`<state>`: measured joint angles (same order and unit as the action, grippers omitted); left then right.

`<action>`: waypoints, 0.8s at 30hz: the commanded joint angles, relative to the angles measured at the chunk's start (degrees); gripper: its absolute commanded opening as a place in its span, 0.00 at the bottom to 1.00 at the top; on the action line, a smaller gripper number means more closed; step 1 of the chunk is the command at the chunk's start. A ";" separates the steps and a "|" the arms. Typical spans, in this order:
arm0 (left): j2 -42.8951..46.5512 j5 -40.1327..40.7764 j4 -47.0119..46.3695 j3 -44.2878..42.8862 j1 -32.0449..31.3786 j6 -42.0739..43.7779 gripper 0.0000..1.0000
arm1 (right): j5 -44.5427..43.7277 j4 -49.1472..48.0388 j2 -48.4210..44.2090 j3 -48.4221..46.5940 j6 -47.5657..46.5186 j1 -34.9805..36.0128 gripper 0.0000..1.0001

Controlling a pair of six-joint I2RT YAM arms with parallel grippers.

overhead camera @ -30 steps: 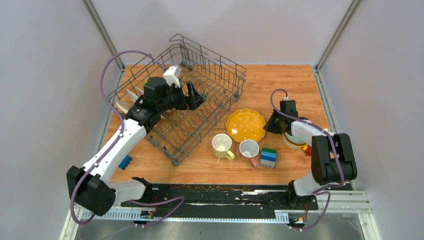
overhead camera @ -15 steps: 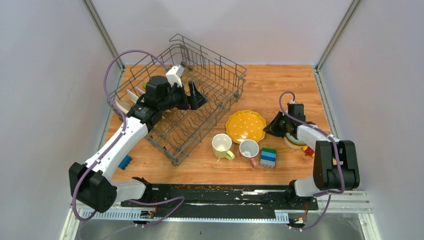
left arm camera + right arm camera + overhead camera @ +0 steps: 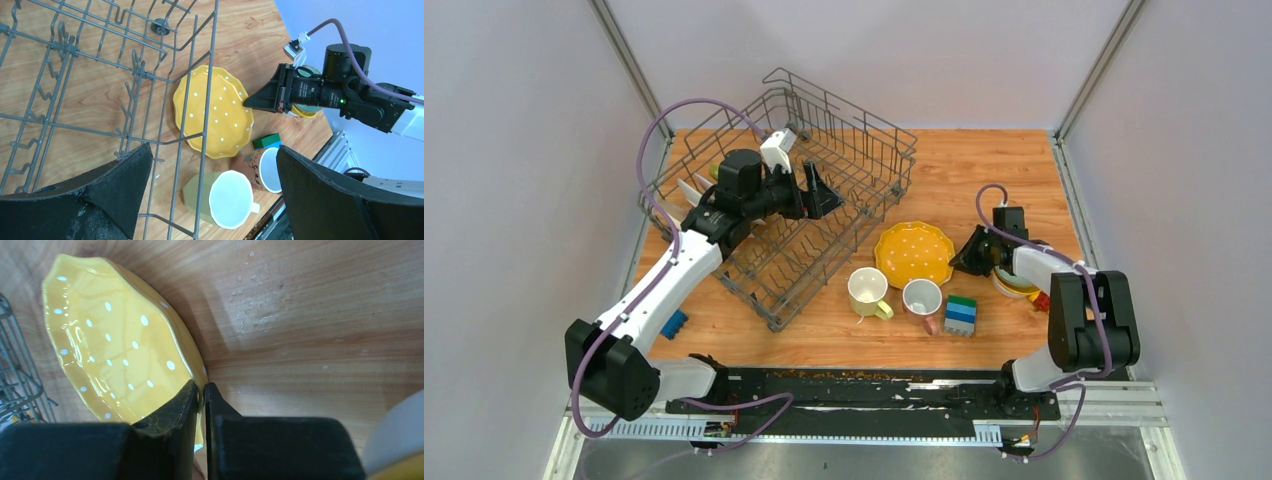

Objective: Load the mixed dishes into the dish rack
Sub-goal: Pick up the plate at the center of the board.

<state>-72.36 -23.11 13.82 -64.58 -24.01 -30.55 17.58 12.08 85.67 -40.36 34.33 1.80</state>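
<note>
Yellow, dotted and scalloped, the plate (image 3: 914, 251) is lying flat on the table (image 3: 984, 170), near the rack (image 3: 864, 150) but outside it. The right gripper (image 3: 200, 387) is pinching the plate's right rim, its jaws drawn almost together with the thin edge running between them. The step in hand therefore looks like the pickup of this plate: the grip is made and the lift has not begun. The left gripper (image 3: 819, 195) is hovering over the rack with its jaws spread wide, holding nothing.

The next move is probably calling for a lift by the rim, tipping the plate onto its edge. The plate would then be carried left over the rack's raised side and lowered between the tines. With so shallow a pinch the plate may slip or swing, so a slow rise seems wise.

A yellow mug (image 3: 866, 291) and a pink-brown mug (image 3: 922, 297) are standing just in front of the plate. The bowls (image 3: 306, 111) are sitting under the right arm, also outside the rack.

No brand, label or writing is showing legibly anywhere.
</note>
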 commanded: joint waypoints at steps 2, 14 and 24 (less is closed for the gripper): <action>-0.32 -1.60 -2.75 -2.17 0.10 -0.48 1.00 | -3.07 -0.73 1.56 -3.98 0.33 2.48 0.15; -0.30 -1.30 -1.48 -1.96 0.02 0.89 1.00 | -6.77 0.05 4.47 -5.35 0.80 5.37 0.33; -0.12 -1.64 -1.18 -1.90 0.10 1.19 1.00 | -7.97 1.91 7.74 -7.64 -1.01 6.30 0.00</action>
<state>-72.62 -23.70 13.89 -64.58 -24.01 -30.48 11.64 13.23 92.01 -46.30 33.98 7.42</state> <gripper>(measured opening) 0.998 0.083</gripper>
